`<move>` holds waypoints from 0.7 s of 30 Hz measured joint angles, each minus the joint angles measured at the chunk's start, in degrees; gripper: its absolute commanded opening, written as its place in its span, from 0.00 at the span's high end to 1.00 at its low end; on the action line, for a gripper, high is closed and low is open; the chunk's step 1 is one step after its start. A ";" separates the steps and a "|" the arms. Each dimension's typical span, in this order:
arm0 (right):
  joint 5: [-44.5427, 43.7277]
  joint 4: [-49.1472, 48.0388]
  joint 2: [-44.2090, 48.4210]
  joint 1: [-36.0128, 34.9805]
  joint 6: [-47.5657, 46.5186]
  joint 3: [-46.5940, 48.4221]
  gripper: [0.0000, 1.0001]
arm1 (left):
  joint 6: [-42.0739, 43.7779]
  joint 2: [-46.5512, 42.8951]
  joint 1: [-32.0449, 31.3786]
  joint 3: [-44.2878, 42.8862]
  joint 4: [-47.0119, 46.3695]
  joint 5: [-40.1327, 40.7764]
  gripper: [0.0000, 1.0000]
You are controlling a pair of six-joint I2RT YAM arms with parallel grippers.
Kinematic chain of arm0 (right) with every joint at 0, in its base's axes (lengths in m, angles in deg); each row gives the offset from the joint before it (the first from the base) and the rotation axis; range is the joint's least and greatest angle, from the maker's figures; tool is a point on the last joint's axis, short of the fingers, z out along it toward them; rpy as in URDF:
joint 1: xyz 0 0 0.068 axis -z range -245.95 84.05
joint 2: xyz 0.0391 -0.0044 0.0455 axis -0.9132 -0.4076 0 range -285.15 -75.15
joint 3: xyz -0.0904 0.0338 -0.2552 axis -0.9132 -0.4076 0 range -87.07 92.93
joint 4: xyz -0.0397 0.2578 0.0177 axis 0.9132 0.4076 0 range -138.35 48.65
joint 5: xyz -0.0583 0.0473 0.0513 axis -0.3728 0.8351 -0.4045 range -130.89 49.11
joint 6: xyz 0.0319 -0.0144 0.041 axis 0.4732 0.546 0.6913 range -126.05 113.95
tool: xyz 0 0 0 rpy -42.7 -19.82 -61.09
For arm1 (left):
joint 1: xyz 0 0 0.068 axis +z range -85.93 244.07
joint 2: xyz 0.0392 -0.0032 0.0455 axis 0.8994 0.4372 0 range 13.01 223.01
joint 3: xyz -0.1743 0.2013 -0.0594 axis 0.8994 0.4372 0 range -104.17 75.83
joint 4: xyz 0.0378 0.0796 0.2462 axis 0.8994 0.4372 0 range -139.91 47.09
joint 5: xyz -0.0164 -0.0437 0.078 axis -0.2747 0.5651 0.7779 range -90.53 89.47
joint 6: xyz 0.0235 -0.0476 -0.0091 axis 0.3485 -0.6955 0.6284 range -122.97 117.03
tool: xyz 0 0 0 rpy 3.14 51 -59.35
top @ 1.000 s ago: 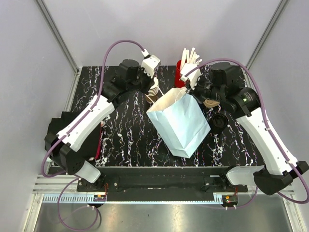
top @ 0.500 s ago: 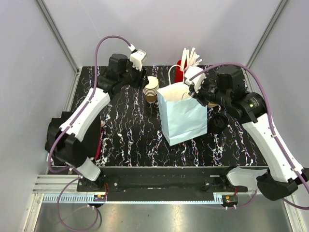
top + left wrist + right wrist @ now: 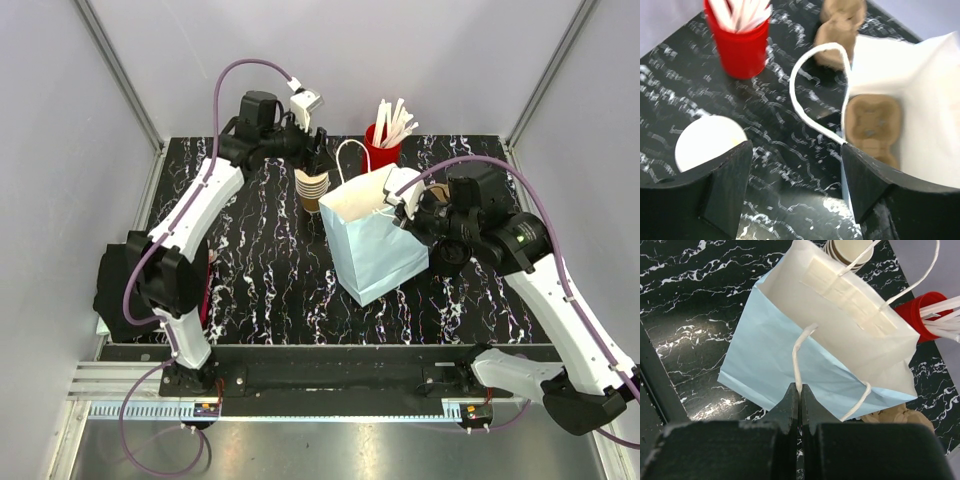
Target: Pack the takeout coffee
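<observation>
Bag (image 3: 375, 245) handle is being pinched by right gripper (image 3: 800, 391), jaws together on it. Left gripper (image 3: 797, 185) is being hovered far-left of bag over cup stack (image 3: 312, 187), fingers apart. Takeout coffee (image 3: 450, 256) is being mostly hidden just right of bag, under right wrist, apparently only its black lid showing. Right arm is being judged nearer, but occupied.

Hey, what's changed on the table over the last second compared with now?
The light blue paper bag went from tipped toward the near edge to standing upright, lowered by the right gripper, which is shut on its handle. The left gripper, open, drew back from the stack of brown cups toward the far edge. The stack and the red cup of white sticks stayed put.
</observation>
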 measured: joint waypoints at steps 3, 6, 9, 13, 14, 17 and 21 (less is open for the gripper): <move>0.26 0.11 0.31 0.00 -0.07 -1.18 1.00 | -0.85 0.66 -0.02 -2.34 -0.09 -2.78 0.23; 0.37 0.15 0.33 0.00 -0.09 -1.42 1.00 | -1.64 1.40 -0.07 -4.02 -0.24 -4.24 0.23; 0.37 0.15 0.37 0.00 -0.11 -1.42 1.00 | -2.12 3.19 -0.11 -5.97 -0.42 -5.18 0.22; 0.37 0.15 0.39 0.00 -0.11 -1.42 1.00 | -3.06 6.38 -0.55 -8.00 -0.33 -5.14 0.22; 0.39 0.15 0.42 0.00 -0.11 -1.44 1.00 | -3.13 7.06 -0.59 -8.37 -0.17 -5.07 0.23; 0.37 0.15 0.50 0.00 -0.11 -1.44 1.00 | -3.15 9.22 -1.03 -9.40 0.11 -4.48 0.38; 0.42 0.17 0.63 0.00 -0.11 -1.44 1.00 | -3.58 10.67 -1.68 -10.64 0.79 -3.98 1.00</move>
